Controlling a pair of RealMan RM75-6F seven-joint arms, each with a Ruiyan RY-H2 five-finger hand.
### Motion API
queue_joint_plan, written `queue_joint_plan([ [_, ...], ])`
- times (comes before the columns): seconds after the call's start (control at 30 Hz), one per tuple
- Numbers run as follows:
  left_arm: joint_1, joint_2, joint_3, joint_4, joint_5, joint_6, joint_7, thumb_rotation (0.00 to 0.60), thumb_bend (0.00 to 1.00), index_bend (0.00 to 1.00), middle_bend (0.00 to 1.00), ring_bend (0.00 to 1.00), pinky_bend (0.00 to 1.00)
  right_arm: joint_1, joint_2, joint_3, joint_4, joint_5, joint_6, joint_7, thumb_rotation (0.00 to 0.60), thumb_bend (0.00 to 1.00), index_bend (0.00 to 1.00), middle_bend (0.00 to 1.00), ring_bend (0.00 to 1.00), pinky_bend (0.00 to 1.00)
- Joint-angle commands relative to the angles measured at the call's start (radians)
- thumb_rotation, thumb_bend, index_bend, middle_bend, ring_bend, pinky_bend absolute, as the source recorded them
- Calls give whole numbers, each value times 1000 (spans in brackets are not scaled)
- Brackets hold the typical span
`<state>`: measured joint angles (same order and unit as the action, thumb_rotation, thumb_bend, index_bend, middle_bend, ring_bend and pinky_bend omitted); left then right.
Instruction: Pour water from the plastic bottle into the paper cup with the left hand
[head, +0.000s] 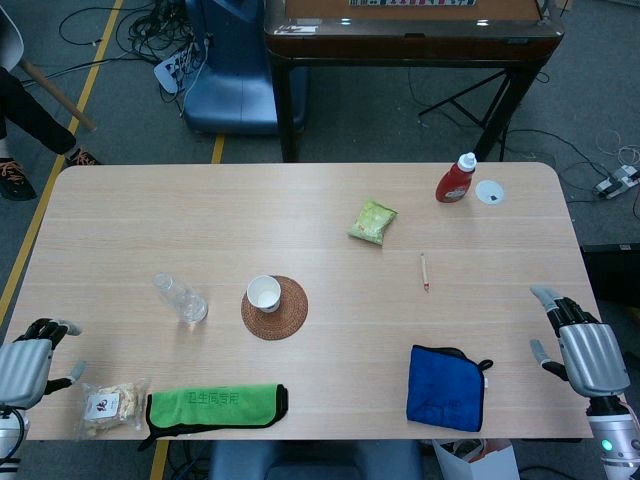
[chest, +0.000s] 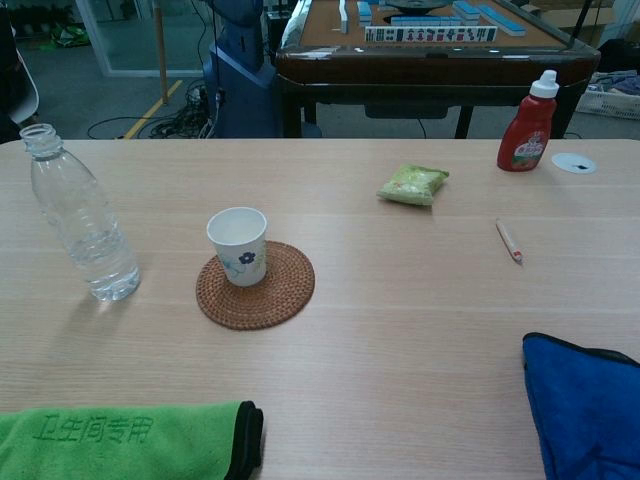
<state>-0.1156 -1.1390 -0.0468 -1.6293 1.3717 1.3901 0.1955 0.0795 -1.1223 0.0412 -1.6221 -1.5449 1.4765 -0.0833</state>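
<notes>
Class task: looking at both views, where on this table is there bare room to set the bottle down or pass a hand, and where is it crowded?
Free: the far-left stretch beyond the plastic bottle, and the middle between woven coaster, pencil and blue cloth. Crowded: the near-left edge, where snack bag and green cloth lie beside the left hand, and paper cup near the bottle.

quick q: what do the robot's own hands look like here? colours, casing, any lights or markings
Only the head view shows them. The left hand has a silver-grey metallic casing on the back and dark, black-looking fingers with grey segments. The right hand has the same silver-grey shell, with grey fingers and dark sections; below it, the pale grey wrist carries a small green light. No markings are legible on either.
</notes>
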Motion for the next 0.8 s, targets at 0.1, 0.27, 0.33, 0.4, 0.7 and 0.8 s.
queue_joint_plan([
  [0.1, -3, -1, -6, 3, -9, -1, 1, 600, 223, 362, 305, 225, 477, -2, 13, -10, -12, -9, -4, -2, 600, 348, 118, 173, 209, 467],
  [0.27, -4, 2, -4, -3, -5, -5, -14, 600, 223, 380, 317, 232, 481, -1, 21, -9, -18, -3, -9, 3, 600, 349, 118, 182, 209, 466],
  [0.33, -3, -3, -4, -3, 0, -1, -30, 600, 223, 373, 323, 242, 475, 1, 21, -10, -19, 0, -16, 4, 600, 349, 118, 185, 209, 466],
  [0.4, -5, -9, -6, -4, 5, 0, -45, 600, 224, 346, 326, 247, 447, 1, 23, -12, -20, 4, -21, 3, 600, 348, 118, 189, 209, 467],
  [0.7, -48, -51, -33, 22, 14, -45, -158, 600, 179, 108, 271, 244, 369, -4, 24, -17, -30, -1, -16, -9, 600, 349, 118, 202, 209, 467],
  [0.8, -71, -65, -50, 33, -26, -89, -172, 600, 152, 58, 189, 201, 369, -4, 27, -16, -31, 2, -16, -7, 600, 349, 118, 202, 209, 467],
])
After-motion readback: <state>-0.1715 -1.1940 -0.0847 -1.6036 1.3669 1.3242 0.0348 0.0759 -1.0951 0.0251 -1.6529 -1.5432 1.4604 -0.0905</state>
